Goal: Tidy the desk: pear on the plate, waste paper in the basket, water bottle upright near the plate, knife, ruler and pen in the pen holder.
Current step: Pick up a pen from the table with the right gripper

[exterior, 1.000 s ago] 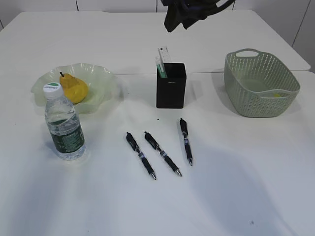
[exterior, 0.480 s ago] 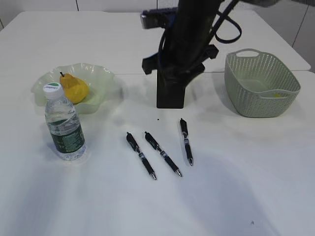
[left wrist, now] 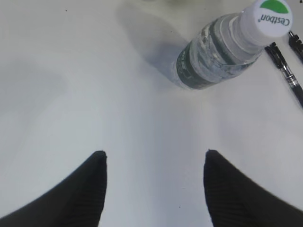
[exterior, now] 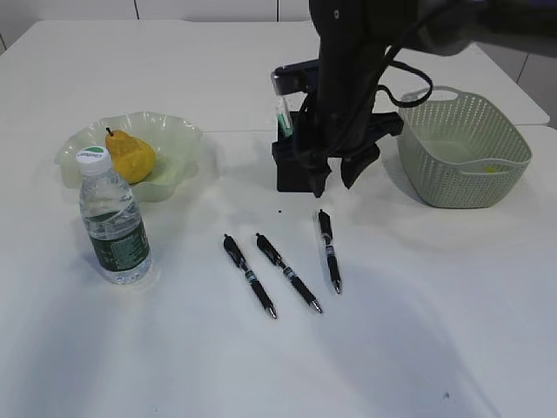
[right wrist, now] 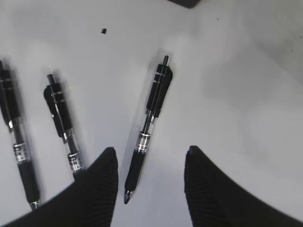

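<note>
Since the pear (exterior: 130,157) sits on the plate (exterior: 178,139) and the bottle (exterior: 113,228) stands beside it, we're on the pens. Right fingers (right wrist: 150,182) hang open and empty above the pen (exterior: 328,249) nearest the pen holder (exterior: 291,174), mid-table; left fingers (left wrist: 154,163) are open too. Next, we'd drop straight down and pinch its barrel.

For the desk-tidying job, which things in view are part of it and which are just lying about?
Part of the job:
- pear on the plate
- water bottle, upright
- basket
- pen holder
- three pens loose on the desk
- right gripper, open above the pens

Just lying about:
- nothing that I can see
</note>
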### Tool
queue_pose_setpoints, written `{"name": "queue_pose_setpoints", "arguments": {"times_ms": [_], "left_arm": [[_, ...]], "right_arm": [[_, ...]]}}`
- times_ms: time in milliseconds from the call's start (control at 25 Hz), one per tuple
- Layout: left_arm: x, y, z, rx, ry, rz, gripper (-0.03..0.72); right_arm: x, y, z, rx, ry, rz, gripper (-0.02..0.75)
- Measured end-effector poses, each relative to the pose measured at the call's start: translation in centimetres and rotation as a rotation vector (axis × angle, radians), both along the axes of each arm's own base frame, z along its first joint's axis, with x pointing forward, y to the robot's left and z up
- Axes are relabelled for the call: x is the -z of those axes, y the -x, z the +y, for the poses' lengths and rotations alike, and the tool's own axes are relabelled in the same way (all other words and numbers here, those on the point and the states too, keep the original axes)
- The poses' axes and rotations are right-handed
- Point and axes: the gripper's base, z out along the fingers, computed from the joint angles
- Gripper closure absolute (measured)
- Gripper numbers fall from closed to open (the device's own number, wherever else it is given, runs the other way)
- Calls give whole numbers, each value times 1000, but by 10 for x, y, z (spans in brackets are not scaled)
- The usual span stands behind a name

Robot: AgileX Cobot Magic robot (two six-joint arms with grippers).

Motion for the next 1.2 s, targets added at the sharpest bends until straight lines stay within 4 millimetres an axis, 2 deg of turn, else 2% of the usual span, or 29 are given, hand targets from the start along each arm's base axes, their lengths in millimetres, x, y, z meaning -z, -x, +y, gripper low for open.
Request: {"name": "queue_pose_setpoints", "arguments": {"times_ms": [160, 280, 560, 640, 960, 1200], "left_arm": [[0, 0, 0, 0, 0, 2, 232], [0, 0, 0, 1, 0, 4, 232], [1, 1, 0, 3, 2, 13, 232], [1, 1, 0, 5, 3, 22, 232], [2, 3, -1, 8, 4, 36, 232], [2, 3, -1, 8, 4, 36, 232]], "right_arm": [[21, -4, 2, 4, 20, 36, 393], [27, -7, -2, 18, 17, 45, 393], [38, -30, -34, 111, -14, 60, 393], [37, -34, -36, 118, -19, 50, 393], [57, -38, -27, 112, -18, 80, 393], [63, -36, -18, 102, -15, 87, 393]]}}
